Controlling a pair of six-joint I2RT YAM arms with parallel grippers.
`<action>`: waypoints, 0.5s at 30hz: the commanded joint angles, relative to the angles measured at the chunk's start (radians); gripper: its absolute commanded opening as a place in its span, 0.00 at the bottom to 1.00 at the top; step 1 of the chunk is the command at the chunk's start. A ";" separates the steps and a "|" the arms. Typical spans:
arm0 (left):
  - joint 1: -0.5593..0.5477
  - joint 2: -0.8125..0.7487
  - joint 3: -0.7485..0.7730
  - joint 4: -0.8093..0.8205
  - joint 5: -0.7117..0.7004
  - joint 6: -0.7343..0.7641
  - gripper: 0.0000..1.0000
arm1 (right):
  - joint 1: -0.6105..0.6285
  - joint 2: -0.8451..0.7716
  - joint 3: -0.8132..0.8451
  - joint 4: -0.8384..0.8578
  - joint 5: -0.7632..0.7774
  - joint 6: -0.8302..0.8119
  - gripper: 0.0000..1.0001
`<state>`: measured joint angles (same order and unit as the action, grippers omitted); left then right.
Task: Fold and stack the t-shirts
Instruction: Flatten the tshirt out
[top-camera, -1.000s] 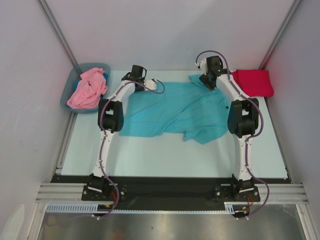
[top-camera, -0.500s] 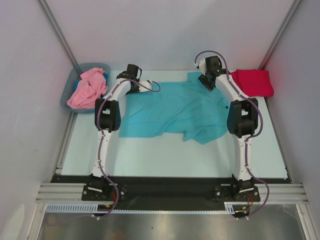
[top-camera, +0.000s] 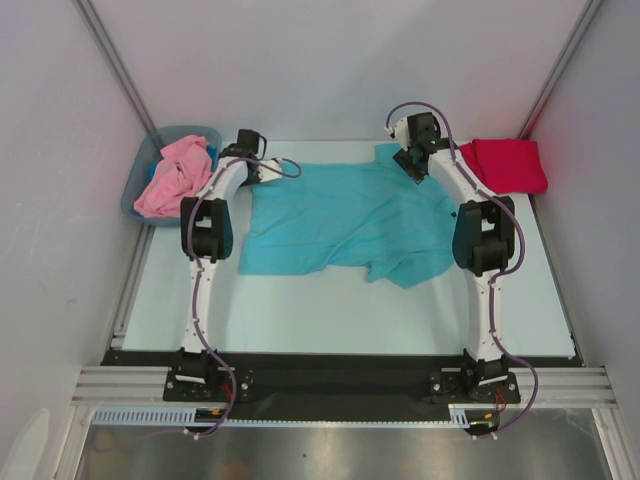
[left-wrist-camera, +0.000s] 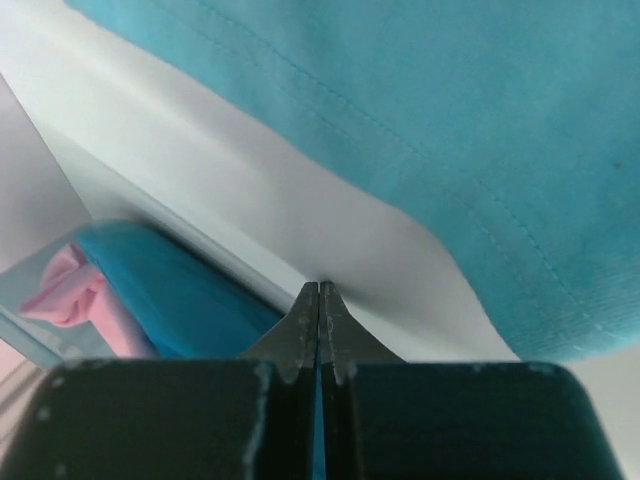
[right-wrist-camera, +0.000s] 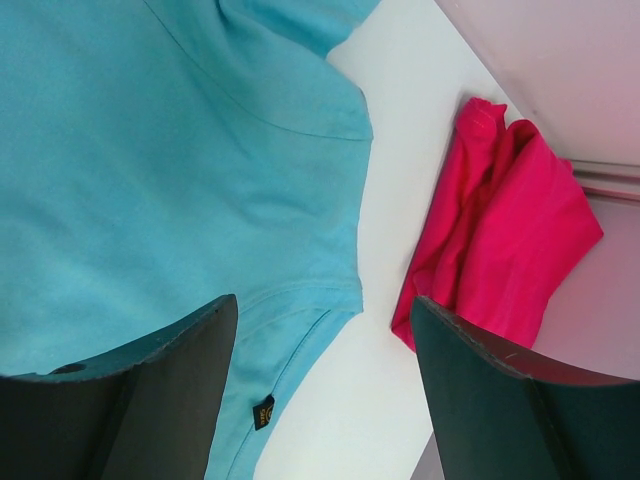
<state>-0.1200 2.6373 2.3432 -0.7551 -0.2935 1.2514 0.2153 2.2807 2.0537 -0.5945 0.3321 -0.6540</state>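
The teal t-shirt (top-camera: 350, 215) lies spread on the tabletop (top-camera: 300, 310), ready for folding. The left tool (left-wrist-camera: 318, 290), jaws pressed together and seemingly empty, sits just off its edge. The right tool (right-wrist-camera: 322, 310) gapes wide above its other edge, with the red t-shirt (right-wrist-camera: 500, 250) just beside it.

Bright, even, diffuse light fills the overhead view; the pale matte tabletop (top-camera: 330, 310) carries only faint, soft shadows beside the arms; the brushed metal strip along the near edge (top-camera: 340, 455) shows a dull sheen; up close, stitching on the spread teal cloth t-shirt (left-wrist-camera: 450, 120) reads crisply, while the black left gripper (left-wrist-camera: 318, 300) is blurred; the crimson red cloth t-shirt (right-wrist-camera: 510, 240) looks vivid, the black right gripper (right-wrist-camera: 325, 300) soft-edged.
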 joint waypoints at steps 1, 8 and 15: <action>-0.003 -0.035 0.021 -0.003 0.059 -0.102 0.01 | 0.004 -0.039 0.011 0.004 -0.002 0.010 0.76; -0.017 -0.347 -0.219 0.026 0.250 -0.144 0.72 | 0.016 -0.194 -0.256 0.007 -0.079 -0.116 0.78; -0.058 -0.658 -0.615 0.095 0.286 0.015 0.71 | 0.055 -0.412 -0.555 -0.019 -0.175 -0.338 0.78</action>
<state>-0.1501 2.0953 1.8462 -0.6800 -0.0708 1.1851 0.2478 2.0018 1.5524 -0.5961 0.2256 -0.8707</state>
